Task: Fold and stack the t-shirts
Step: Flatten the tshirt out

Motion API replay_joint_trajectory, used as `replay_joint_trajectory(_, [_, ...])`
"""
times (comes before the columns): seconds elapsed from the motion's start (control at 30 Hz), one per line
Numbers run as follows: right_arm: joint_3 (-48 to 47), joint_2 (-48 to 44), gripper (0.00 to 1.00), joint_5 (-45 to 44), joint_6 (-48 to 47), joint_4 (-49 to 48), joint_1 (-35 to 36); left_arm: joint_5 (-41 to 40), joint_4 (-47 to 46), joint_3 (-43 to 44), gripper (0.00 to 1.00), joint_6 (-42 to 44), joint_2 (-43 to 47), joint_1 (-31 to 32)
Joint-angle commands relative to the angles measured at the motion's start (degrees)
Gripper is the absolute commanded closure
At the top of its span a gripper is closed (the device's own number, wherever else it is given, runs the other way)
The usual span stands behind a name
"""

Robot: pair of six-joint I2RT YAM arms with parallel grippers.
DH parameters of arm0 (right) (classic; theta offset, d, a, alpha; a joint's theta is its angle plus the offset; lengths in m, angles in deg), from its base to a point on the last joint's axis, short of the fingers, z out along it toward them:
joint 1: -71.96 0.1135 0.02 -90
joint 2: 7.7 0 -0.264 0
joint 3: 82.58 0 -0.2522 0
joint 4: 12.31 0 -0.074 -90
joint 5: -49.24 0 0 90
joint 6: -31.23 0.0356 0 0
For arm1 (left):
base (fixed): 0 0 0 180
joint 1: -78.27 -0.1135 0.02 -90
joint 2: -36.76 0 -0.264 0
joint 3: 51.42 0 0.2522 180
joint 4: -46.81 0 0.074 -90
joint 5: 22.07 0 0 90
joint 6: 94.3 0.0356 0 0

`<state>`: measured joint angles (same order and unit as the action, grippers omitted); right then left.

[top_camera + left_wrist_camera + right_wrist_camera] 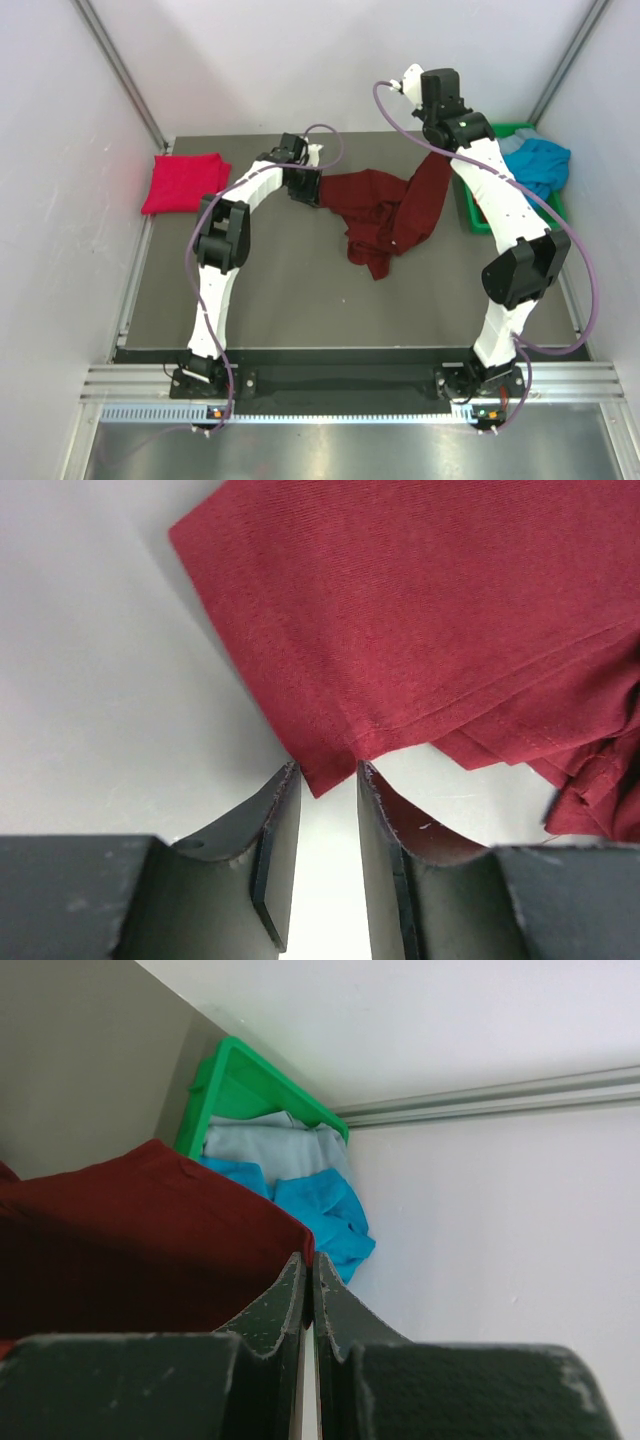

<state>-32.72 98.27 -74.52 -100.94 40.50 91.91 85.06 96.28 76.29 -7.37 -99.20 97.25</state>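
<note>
Crimson shirt [185, 183] left, maroon shirt [375, 210] centre — green bin [210, 1100] right.

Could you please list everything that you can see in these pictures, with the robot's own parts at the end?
maroon shirt: one, dark maroon, crumpled mid-table, one end lifted up
red shirt: one, bright red, folded, far left corner of the table
blue shirt: one, teal-blue, heaped in the bin
bin: one, green, far right corner of the table
table: one, dark grey, under everything
left gripper: one, black, open, tips at a corner of the maroon shirt
right gripper: one, black, shut on the maroon shirt's raised end, near the bin
</note>
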Motion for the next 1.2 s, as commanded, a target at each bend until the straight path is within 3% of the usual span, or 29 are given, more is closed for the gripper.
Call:
replay_joint_trajectory(0.0, [-2.98,-0.15,1.0,-0.7,0.69,-1.34,-0.61,2.03,-0.11,1.71,0.66,0.08,-0.8,0.27])
replay_joint_trajectory(0.1, [-3.15,0.02,1.0,-0.61,0.78,-1.34,-0.43,1.77,-0.11,1.89,0.68,0.08,-0.88,0.27])
replay_joint_trajectory(0.2, [-3.24,0.2,1.0,-0.52,0.95,-1.34,-0.43,1.33,-0.2,2.24,0.84,0.7,-1.15,0.27])
replay_joint_trajectory(0.23, [-3.33,0.2,1.0,-0.52,0.95,-1.43,-0.43,1.16,-0.2,2.33,0.98,0.7,-1.06,0.27])
replay_joint_trajectory(0.27, [-3.33,0.2,1.0,-0.43,0.95,-1.34,-0.43,0.98,-0.2,2.33,1.0,1.05,-0.63,0.27])
replay_joint_trajectory(0.43, [-3.33,-0.15,1.0,-0.7,0.86,-2.04,-0.69,-2.79,-0.28,2.33,1.0,1.84,2.45,-0.17])
replay_joint_trajectory(0.8, [-6.49,-1.38,1.0,-1.22,1.65,-3.89,-2.89,-9.39,-1.51,6.54,1.0,6.67,18.35,-4.3])
replay_joint_trajectory(1.17, [-5.09,-14.82,1.0,0.88,5.6,-0.03,-2.19,-9.3,1.47,4.44,1.0,8.87,38.3,-4.48])
